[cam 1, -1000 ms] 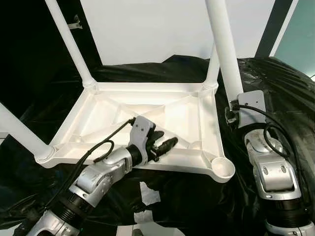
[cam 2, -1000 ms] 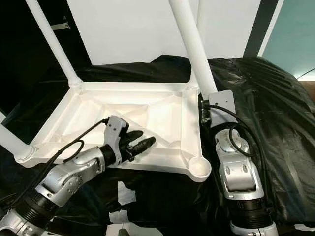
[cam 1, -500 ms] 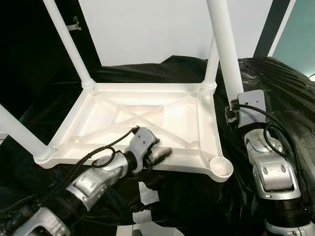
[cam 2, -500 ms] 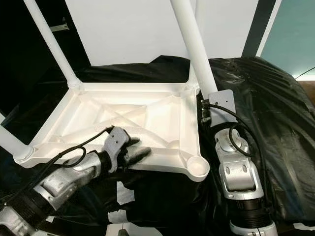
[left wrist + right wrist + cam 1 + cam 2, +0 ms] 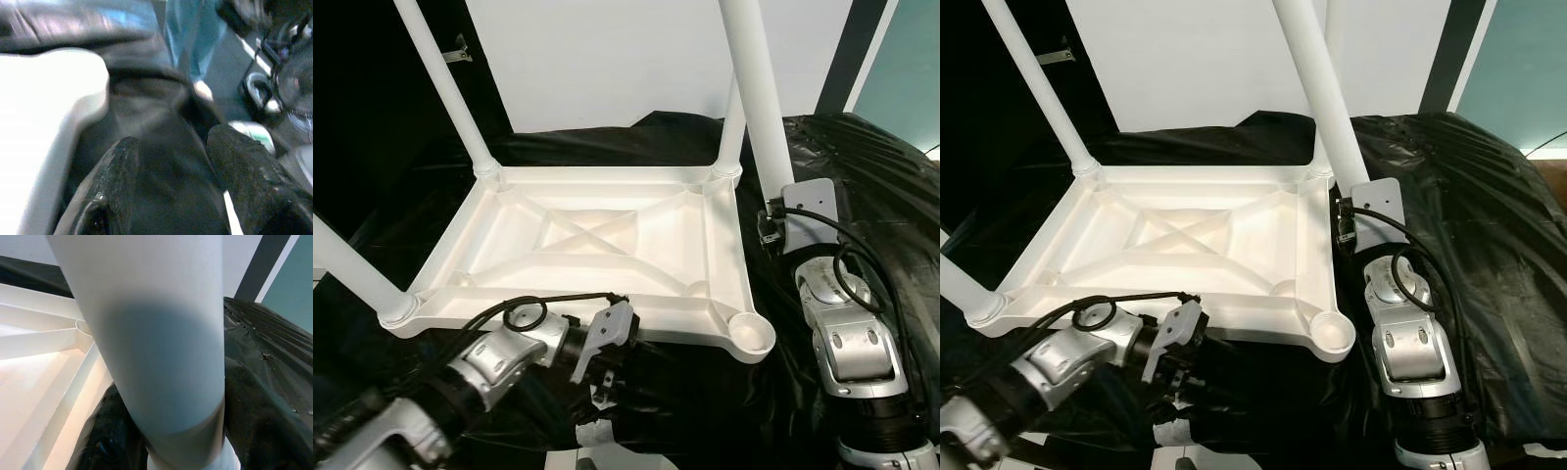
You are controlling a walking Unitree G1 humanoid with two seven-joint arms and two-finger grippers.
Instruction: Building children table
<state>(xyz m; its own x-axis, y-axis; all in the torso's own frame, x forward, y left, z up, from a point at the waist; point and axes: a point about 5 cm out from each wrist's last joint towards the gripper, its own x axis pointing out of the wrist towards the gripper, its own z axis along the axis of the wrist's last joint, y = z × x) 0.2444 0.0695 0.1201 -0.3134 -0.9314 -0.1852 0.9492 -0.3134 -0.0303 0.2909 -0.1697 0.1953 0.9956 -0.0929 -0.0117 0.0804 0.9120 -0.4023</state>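
Tabletop (image 5: 607,245), one piece of white plastic, lies upside down on a surface draped in black plastic sheeting (image 5: 862,166), its ribbed underside facing up with an X of stiffening ribs in the middle. Four white tubular legs can be counted: three stand fixed in corner sockets, namely the far left leg (image 5: 445,83), the far right leg (image 5: 732,132) and the near left leg (image 5: 352,269), while the fourth leg (image 5: 754,93) is held upright off the tabletop's right edge. One corner socket (image 5: 752,335), the near right one, is a bare round cup with no leg in it. No brand, label or writing can be read on any part. The right pincer (image 5: 161,450) is clenched on the fourth leg low on its shaft, a black finger pressed on either side of the white tube in the right wrist view; it sits just beside the tabletop's right rim, above and behind the bare socket. The left pincer (image 5: 171,152) is released, its two black fingers (image 5: 117,166) spread apart with only dark sheeting between them; it hangs just below the tabletop's near edge, with the white rim (image 5: 44,122) close alongside one finger, though contact cannot be judged in that blurred view. Two silver arms reach in from the near side, the left arm (image 5: 499,357) bent low under the rim.
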